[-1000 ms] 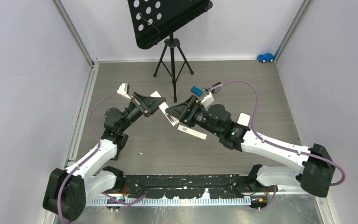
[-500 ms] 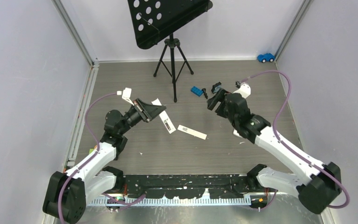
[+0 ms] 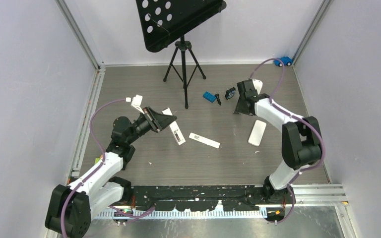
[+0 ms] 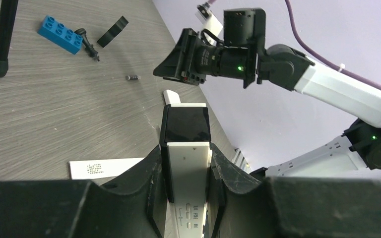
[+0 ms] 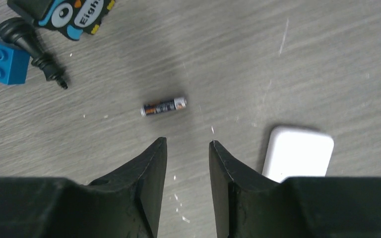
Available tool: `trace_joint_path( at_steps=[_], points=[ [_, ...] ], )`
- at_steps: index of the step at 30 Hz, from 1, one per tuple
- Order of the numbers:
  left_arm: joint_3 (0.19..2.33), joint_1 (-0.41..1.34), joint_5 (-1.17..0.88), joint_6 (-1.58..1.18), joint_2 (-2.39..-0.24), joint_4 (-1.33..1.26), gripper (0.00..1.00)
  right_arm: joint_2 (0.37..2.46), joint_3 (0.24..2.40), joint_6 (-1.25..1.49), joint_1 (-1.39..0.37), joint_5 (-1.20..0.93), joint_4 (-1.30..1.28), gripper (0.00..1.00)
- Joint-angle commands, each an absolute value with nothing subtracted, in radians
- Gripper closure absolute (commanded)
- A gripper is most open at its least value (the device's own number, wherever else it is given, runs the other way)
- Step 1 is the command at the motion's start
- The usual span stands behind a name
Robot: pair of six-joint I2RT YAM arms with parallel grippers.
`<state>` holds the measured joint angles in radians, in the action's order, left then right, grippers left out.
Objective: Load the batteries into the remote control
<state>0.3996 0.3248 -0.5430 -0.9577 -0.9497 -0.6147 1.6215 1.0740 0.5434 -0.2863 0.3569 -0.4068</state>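
The left hand [image 4: 186, 163] clamps the white remote [image 4: 185, 130] by its sides, while the right hand [image 5: 187, 148], released and empty, hovers over the tabletop [image 5: 302, 59] with a battery [image 5: 163, 106] lying at its 11 o'clock.

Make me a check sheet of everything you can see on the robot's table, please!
Surface: grey wood-grain table, a few white specks.
Job's things: one tiny dark cylindrical battery with a silver end lies loose just ahead of the right hand; long white remote with a black section sits in the left hand; other batteries not seen.
Clutter: flat white printed strip, white rounded slab, blue toy brick, small black peg, black-and-blue block.
Hands: left hand shut on the remote; right hand open, holding nothing.
Cables: purple cable along each arm, clear of the things.
Surroundings: black music stand on a tripod, blue toy car, pale walls.
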Motion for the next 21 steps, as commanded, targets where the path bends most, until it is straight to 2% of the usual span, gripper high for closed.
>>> trace_joint_path(
  at_steps=[1,5,9,13,21],
  points=[
    [0.422,0.318,-0.555,-0.927,-0.959,-0.641,1.0,1.716,1.193,0.38,-0.23,0.33,-0.395,0.6],
    [0.435,0.318,-0.563,-0.927,-0.975,-0.638,1.0,1.816,1.253,0.348,-0.198,0.266,-0.406,0.72],
    [0.446,0.318,-0.587,-0.94,-1.0,-0.644,1.0,1.87,1.247,0.341,-0.198,0.268,-0.387,0.79],
    [0.431,0.318,-0.588,-0.972,-1.026,-0.695,1.0,1.893,1.258,0.339,-0.195,0.256,-0.366,0.82],
    [0.425,0.318,-0.609,-1.021,-1.07,-0.762,1.0,1.926,1.278,0.37,-0.195,0.224,-0.378,0.82]
  ],
)
